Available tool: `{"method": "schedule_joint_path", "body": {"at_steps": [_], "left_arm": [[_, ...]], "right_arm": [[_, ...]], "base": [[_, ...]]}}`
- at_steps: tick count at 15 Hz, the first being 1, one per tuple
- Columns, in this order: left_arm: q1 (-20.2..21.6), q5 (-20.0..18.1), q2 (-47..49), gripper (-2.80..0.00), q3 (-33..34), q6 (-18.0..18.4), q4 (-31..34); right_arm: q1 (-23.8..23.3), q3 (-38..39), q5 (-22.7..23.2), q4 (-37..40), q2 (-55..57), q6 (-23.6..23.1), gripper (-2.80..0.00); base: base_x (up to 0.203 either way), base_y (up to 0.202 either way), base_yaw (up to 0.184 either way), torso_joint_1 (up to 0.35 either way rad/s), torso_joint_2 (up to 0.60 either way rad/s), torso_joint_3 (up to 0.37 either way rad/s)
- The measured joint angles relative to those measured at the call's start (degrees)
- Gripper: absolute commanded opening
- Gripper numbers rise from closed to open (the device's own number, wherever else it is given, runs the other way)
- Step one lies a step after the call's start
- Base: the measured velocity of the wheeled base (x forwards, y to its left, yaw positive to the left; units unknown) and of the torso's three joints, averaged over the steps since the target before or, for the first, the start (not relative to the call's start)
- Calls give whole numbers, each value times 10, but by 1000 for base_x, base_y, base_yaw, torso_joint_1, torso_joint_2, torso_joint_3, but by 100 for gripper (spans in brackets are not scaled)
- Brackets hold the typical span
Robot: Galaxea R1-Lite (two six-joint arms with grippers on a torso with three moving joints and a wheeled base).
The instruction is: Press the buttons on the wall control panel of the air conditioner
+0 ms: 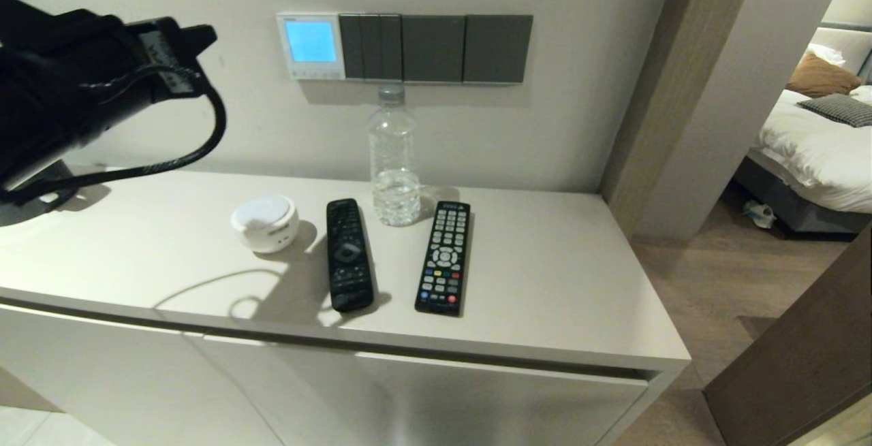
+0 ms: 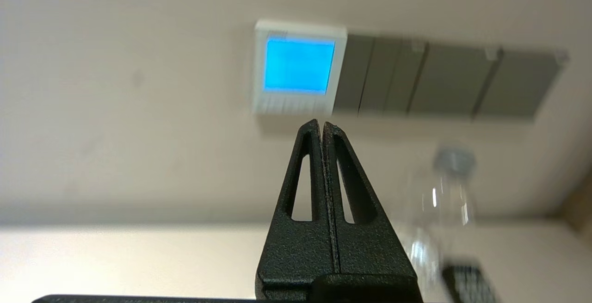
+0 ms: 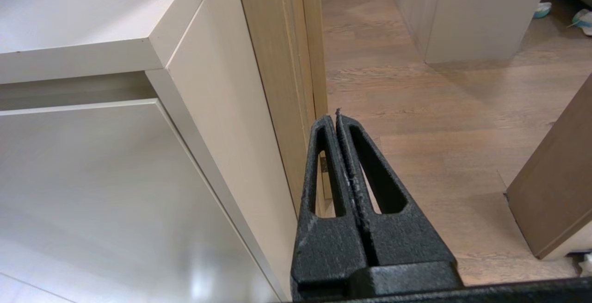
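The approach is in hand: the left tool [image 2: 322, 125], tips pressed together, is aimed just below the air conditioner's wall control panel [image 2: 299, 67], not yet touching. A slight rise toward the buttons [image 2: 292, 105] is called for next. The right tool [image 3: 336, 117], likewise closed, is parked low beside the surface [image 3: 69, 25].

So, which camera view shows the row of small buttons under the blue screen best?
The left wrist view: the buttons fill more of the picture there, on the panel just beyond the shut left claw, though blurred. The head view shows them only as a tiny strip. The right wrist view shows none, only cabinet and floor.
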Motion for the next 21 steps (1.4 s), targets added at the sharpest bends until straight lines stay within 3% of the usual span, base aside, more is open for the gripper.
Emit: {"method": "schedule_joint_path", "body": {"at_steps": [5, 8, 13, 18, 21], "left_arm": [[62, -2, -211, -280, 224, 53, 11], [101, 11, -345, -280, 321, 61, 64], [124, 78, -518, -280, 396, 47, 251], [126, 130, -580, -280, 457, 45, 259], [126, 188, -588, -280, 480, 35, 261]], "right_arm": [[0, 0, 0, 0, 0, 0, -280], [0, 0, 0, 0, 0, 0, -280], [0, 0, 0, 0, 0, 0, -280], [0, 0, 0, 0, 0, 0, -280], [0, 0, 0, 0, 0, 0, -280]], "base": [[0, 0, 0, 0, 0, 0], [0, 0, 0, 0, 0, 0], [0, 0, 0, 0, 0, 0], [0, 0, 0, 0, 0, 0], [0, 0, 0, 0, 0, 0]]}}
